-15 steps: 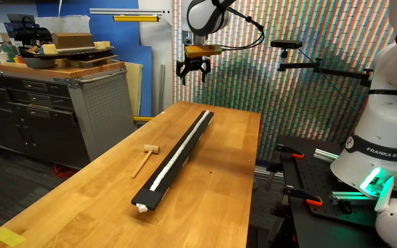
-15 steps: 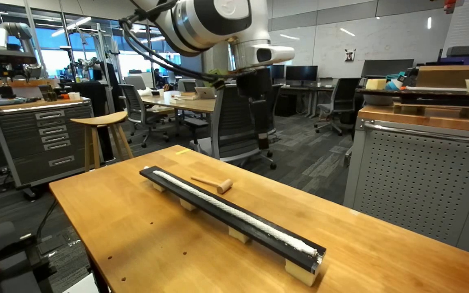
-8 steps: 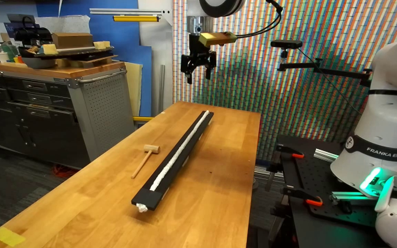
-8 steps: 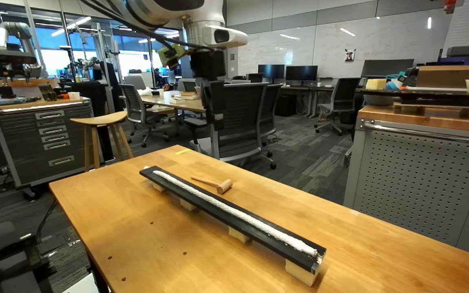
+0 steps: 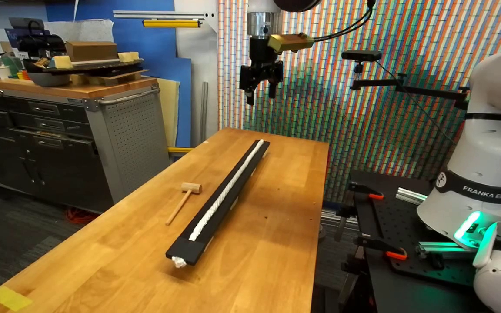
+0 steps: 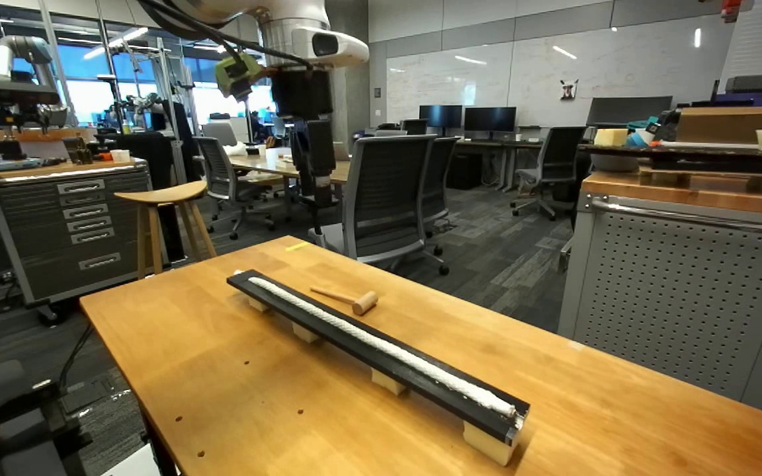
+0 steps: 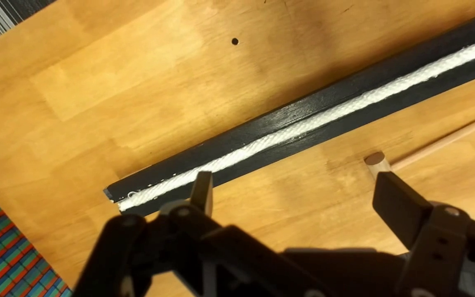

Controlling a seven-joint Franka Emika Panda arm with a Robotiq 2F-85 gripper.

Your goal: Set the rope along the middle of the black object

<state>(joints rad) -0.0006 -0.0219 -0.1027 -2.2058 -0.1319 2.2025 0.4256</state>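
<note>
The black bar (image 5: 187, 249) lies raised on small blocks along the table. The white rope (image 5: 222, 198) lies straight along its middle; both also show in an exterior view, rope (image 6: 381, 344), and in the wrist view, rope (image 7: 303, 127) and bar (image 7: 262, 125). At one bar end the rope passes under a black section and shows again as a frayed white tip (image 5: 178, 262). My gripper (image 5: 261, 99) is open and empty, high above the table and apart from rope and bar. In the wrist view its fingers (image 7: 295, 177) are wide apart; one overlaps the rope in the picture.
A small wooden mallet (image 5: 192, 188) lies on the table (image 5: 272, 261) beside the bar. A tool cabinet (image 5: 131, 126) stands past the table's edge. A black camera on an arm (image 5: 361, 55) stands out near the wall. Office chairs (image 6: 391, 198) stand behind the table.
My gripper has moved through the air, rightward in an exterior view and leftward in an exterior view, staying open and high. The rope, bar and mallet have not moved.
</note>
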